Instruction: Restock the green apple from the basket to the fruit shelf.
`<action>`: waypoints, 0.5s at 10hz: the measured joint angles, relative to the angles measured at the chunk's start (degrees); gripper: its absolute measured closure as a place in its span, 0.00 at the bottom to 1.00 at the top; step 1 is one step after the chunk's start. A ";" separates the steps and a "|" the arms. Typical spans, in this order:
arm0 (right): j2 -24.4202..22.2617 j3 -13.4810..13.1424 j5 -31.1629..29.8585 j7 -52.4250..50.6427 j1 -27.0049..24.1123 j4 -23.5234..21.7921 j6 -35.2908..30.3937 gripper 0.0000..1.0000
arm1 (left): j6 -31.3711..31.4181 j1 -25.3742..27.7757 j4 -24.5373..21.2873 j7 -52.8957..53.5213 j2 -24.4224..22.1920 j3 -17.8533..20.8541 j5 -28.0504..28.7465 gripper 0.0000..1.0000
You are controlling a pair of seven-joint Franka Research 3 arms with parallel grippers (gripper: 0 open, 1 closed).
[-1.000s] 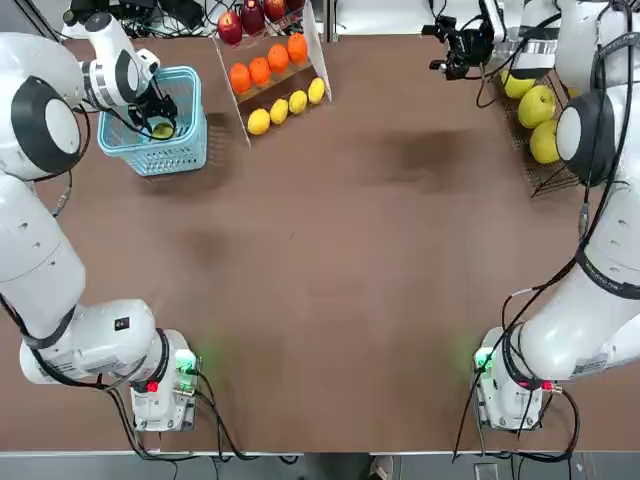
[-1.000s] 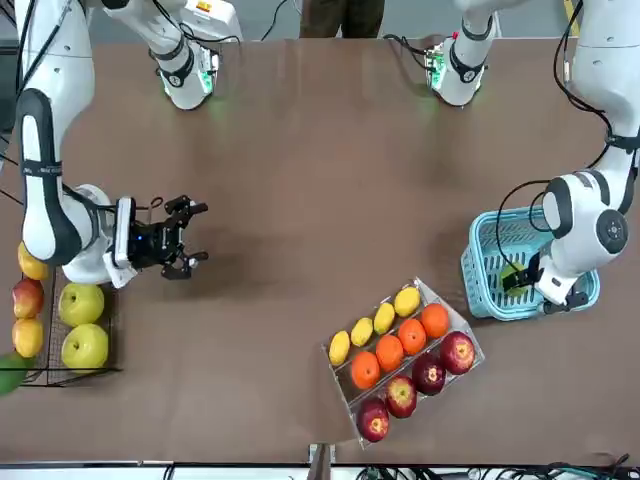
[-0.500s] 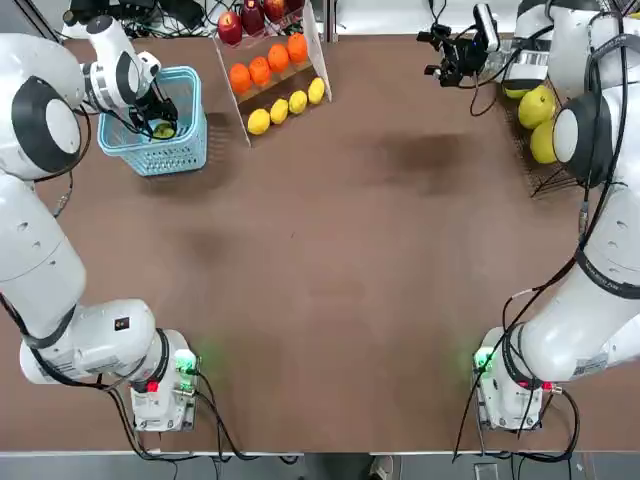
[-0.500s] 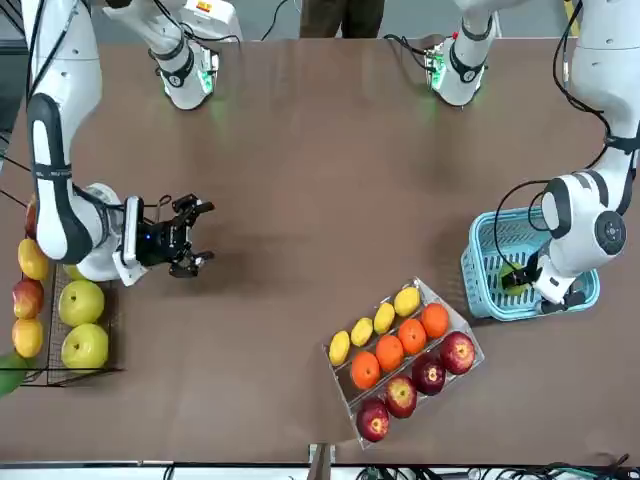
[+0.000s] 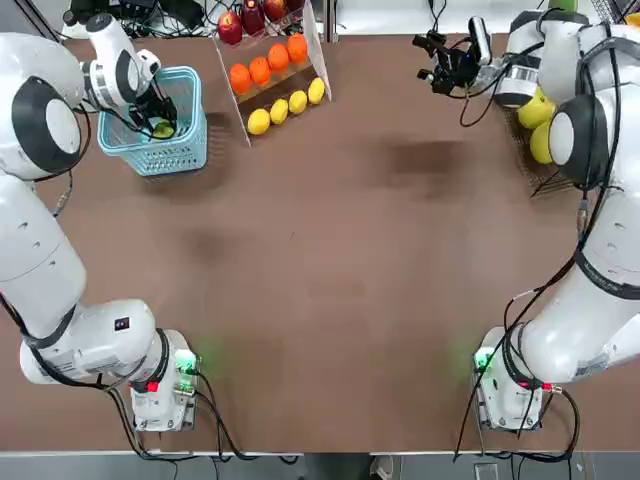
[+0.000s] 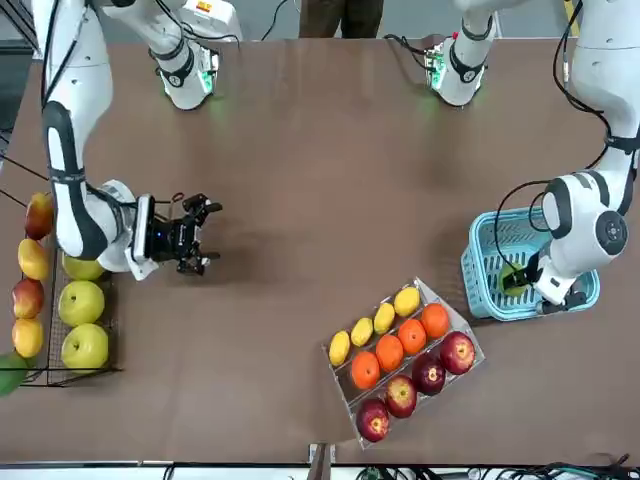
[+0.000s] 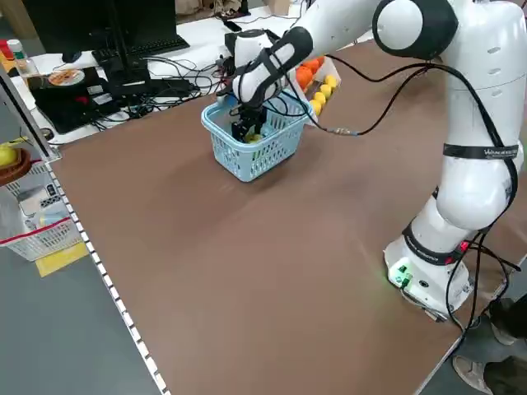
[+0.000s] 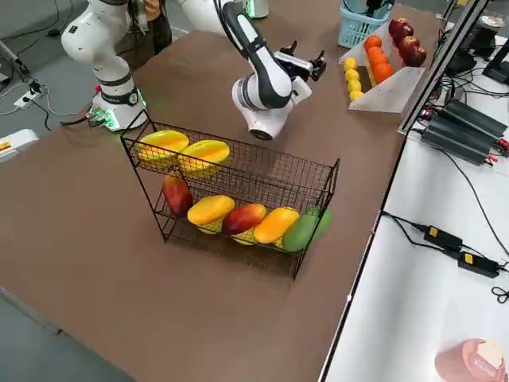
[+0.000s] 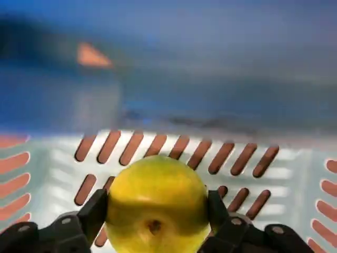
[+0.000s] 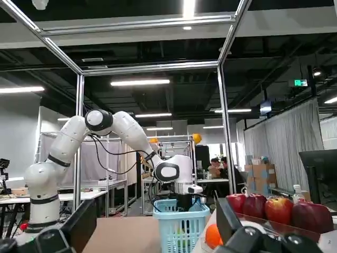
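Brown tabletop fills my top view, and what has changed over the last second is at the basket [image 5: 160, 125]: the left gripper [image 5: 160, 122], which hung open over the green apple [image 5: 163, 128] a second ago, has now clamped onto it down inside the basket. I judge the pick made and the lift next. Over the same second the right gripper [image 5: 441, 62] has barely moved and still hovers beside the fruit shelf [image 5: 545, 150], fingers spread and holding nothing.

From the front view, I see the apple low in the blue basket, half hidden by the left wrist. The white-sided stand [image 6: 465, 365] nearby carries rows of lemons, oranges and red apples. At the other end the black wire shelf holds several yellow-green fruits and some red-and-yellow ones.

My left side view shows the left arm reaching down into the basket, the apple barely showing between the fingers.

On the right side view, the shelf's upper tier carries two yellow fruits; the lower tier carries red, orange-yellow and green ones in a row.

Left wrist view settles it: both fingertips [image 9: 97, 208] press the apple's flanks, mesh wall behind it.

Right wrist view shows that gripper's own fingers wide apart, looking across at the basket and the other arm.
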 joint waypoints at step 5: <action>0.00 -0.24 0.09 0.47 0.02 -0.04 0.00 0.00 | -10.69 0.01 5.93 -0.24 -2.92 -0.68 -0.09 0.18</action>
